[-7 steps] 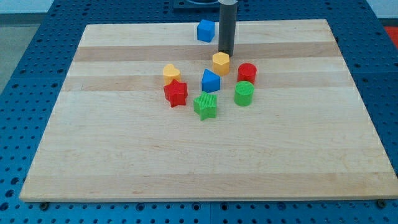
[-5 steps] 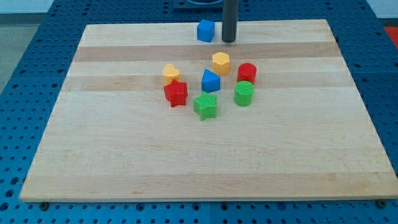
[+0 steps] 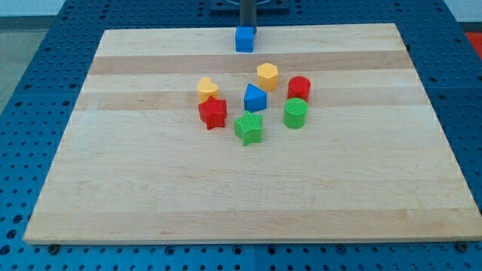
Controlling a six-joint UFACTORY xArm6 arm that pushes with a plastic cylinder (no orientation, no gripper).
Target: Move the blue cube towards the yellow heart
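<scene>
The blue cube [image 3: 244, 39] sits near the board's top edge, above the cluster of blocks. The yellow heart [image 3: 208, 89] lies below it and to the left, at the cluster's upper left. My rod comes down at the view's top, and my tip [image 3: 247, 28] is right behind the cube's top edge, touching it or nearly so; its very end is partly hidden by the cube.
In the cluster are a yellow hexagon [image 3: 267, 76], a red cylinder [image 3: 299, 88], a blue triangular block [image 3: 254, 98], a red star [image 3: 213, 113] just below the heart, a green star [image 3: 248, 127] and a green cylinder [image 3: 295, 114]. The wooden board [image 3: 151, 196] lies on a blue pegboard.
My tip went from beside the yellow hexagon up past the cube's right side to behind the cube. The blue cube shifted slightly left and down.
</scene>
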